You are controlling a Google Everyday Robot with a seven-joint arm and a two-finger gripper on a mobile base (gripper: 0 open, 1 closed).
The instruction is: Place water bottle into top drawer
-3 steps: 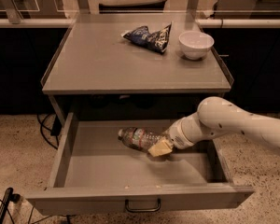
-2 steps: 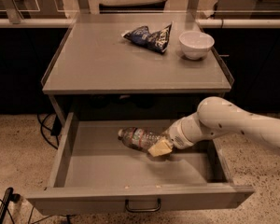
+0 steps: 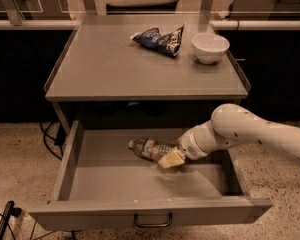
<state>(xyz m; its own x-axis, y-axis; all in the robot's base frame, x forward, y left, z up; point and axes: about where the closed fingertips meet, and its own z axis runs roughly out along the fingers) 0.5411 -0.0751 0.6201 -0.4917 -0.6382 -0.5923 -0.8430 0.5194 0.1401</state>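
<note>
The top drawer (image 3: 80, 184) is pulled wide open below the grey tabletop, its dark bar handle (image 3: 153, 221) at the front. The water bottle (image 3: 149, 148) lies on its side inside the drawer, toward the back, cap end pointing left. My gripper (image 3: 171, 158) reaches in from the right on a white arm and is at the bottle's right end, with its pale fingers open at the bottle's base.
On the tabletop (image 3: 120, 69) lie a dark blue snack bag (image 3: 159, 38) and a white bowl (image 3: 210, 47) at the back right. Cables (image 3: 49, 139) hang at the left of the cabinet. The floor is speckled.
</note>
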